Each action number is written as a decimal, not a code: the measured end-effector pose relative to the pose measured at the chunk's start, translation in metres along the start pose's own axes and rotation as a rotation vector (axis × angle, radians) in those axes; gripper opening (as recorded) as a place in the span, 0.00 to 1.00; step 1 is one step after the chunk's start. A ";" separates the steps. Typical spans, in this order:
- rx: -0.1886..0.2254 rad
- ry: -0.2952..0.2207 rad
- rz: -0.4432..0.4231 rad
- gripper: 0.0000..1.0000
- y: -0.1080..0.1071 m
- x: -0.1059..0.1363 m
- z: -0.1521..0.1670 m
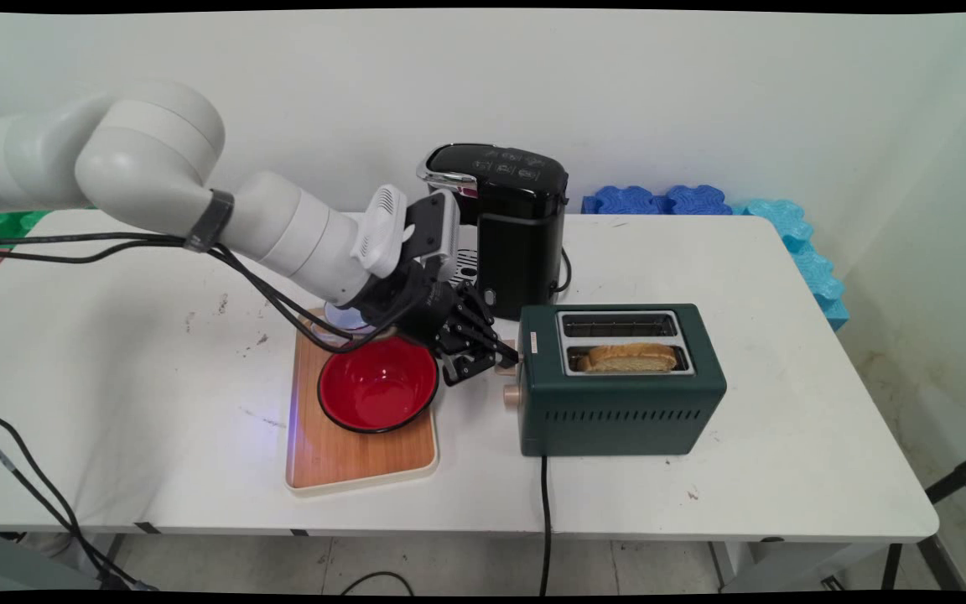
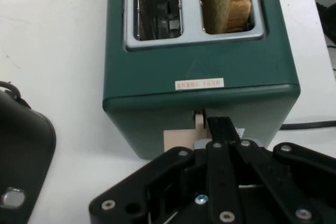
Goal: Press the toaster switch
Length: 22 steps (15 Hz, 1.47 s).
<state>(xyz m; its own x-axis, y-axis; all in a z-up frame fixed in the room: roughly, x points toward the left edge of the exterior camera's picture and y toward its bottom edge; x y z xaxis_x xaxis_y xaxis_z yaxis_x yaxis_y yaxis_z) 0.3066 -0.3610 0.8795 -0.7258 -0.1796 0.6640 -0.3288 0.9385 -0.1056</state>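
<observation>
There is one green toaster (image 1: pixel 621 382) on the white table (image 1: pixel 114 377). It has two slots on top. One slot is empty. The other slot, the one nearer the front of the table, holds one slice of toast (image 1: pixel 627 358), and the toast sticks up a little out of the slot.

The black gripper (image 1: pixel 506 361) is right at the left end of the toaster, where the pale lever (image 2: pixel 185 136) sticks out. In the hand view one black finger (image 2: pixel 223 128) lies on top of the lever, touching it. The fingers look pulled close together, and I cannot see anything held between them. Below the lever there is one round pale knob (image 1: pixel 512 393).

Just left of the toaster there is one wooden tray (image 1: pixel 340 461). One red bowl (image 1: pixel 378 383) sits on the tray, and the bowl has nothing in it. The gripper is just beside the bowl's right rim.

Behind the gripper stands one black coffee machine (image 1: pixel 512 231). One black cord (image 1: pixel 545 520) runs from the front of the toaster and hangs off the table edge. Some blue foam blocks (image 1: pixel 659 200) lie at the back by the wall.
</observation>
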 end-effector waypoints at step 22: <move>0.004 -0.015 0.008 0.00 -0.006 -0.021 0.021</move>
<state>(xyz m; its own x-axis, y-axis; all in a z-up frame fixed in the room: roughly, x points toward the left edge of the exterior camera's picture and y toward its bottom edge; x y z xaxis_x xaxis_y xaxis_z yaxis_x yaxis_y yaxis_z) 0.3111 -0.3687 0.8503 -0.7375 -0.1761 0.6520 -0.3253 0.9387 -0.1144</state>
